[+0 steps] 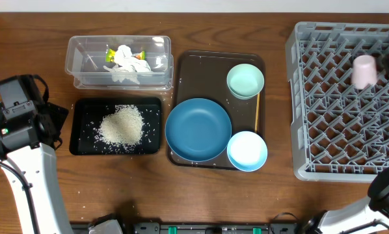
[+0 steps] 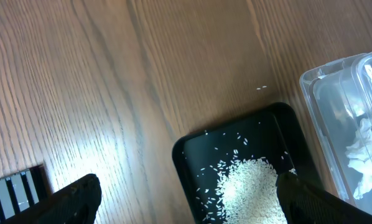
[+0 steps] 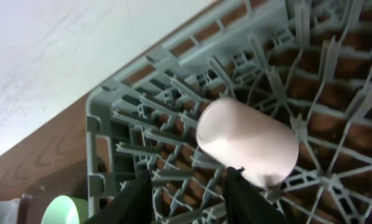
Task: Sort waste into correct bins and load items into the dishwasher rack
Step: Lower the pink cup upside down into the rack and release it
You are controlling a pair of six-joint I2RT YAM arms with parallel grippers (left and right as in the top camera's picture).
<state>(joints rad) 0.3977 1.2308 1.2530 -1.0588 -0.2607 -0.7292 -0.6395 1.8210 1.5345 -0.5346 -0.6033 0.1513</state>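
Observation:
The pink cup (image 3: 248, 140) lies on its side on the pegs of the grey dishwasher rack (image 3: 111, 106), near its far corner (image 1: 364, 70). My right gripper (image 3: 189, 199) stands open just beside it, with the cup just beyond the fingertips. My left gripper (image 2: 192, 202) hangs wide open just left of the black tray (image 2: 186, 149), which holds the rice heap (image 2: 248, 186). The clear tub (image 1: 77, 52) holds the tissue (image 1: 128, 60) and the green-yellow wrapper (image 1: 110, 53). The blue plate (image 1: 198, 129), light-blue bowl (image 1: 247, 150), mint bowl (image 1: 245, 80) and chopstick (image 1: 257, 112) are grouped mid-table.
The plate, both bowls and the chopstick rest on a brown serving tray (image 1: 188, 65) between the bins and the rack. Loose rice grains dot the black tray and the wood near it. The left arm (image 1: 19, 130) stands at the table's left edge.

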